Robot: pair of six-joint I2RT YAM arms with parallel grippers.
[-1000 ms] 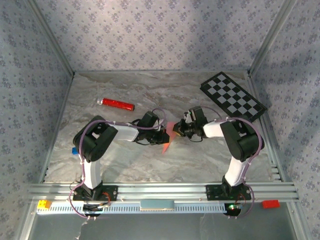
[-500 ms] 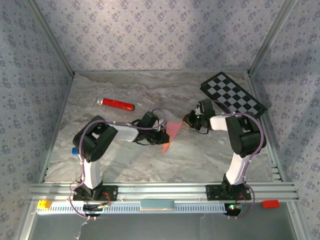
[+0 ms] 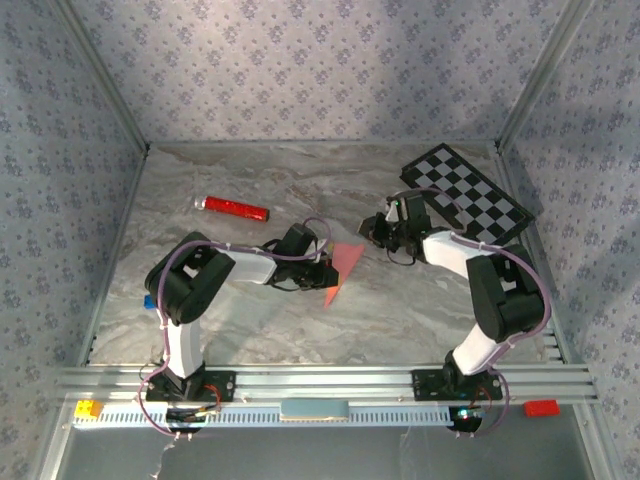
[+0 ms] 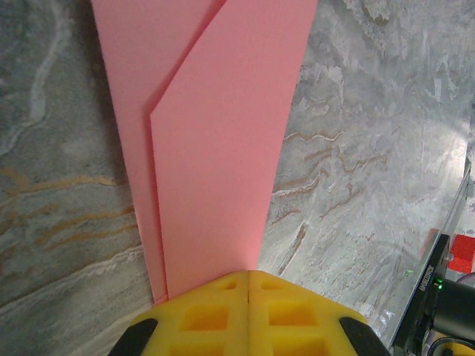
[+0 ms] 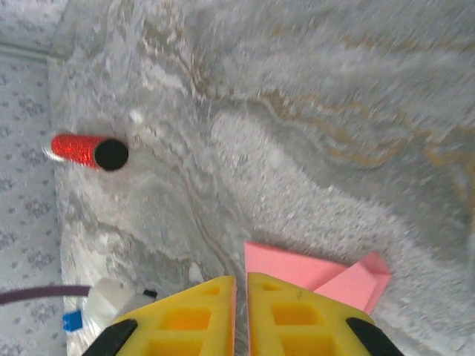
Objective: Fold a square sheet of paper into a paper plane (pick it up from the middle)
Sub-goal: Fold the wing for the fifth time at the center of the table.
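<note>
My left gripper (image 4: 249,285) is clamped on the folded pink paper sheet (image 3: 343,266) at mid-table, its long axis running near-left; my right gripper (image 5: 241,285), fingers nearly together, hangs just right.

Around the paper (image 3: 341,266), the counter (image 3: 400,320) lies bare toward the near edge and far wall. The left arm (image 3: 255,268) blocks the paper's left side, the right arm (image 3: 450,255) its right. Cylinder (image 3: 232,207) sits well left-back of the paper; checkerboard (image 3: 465,192) fills the right-back corner.
</note>
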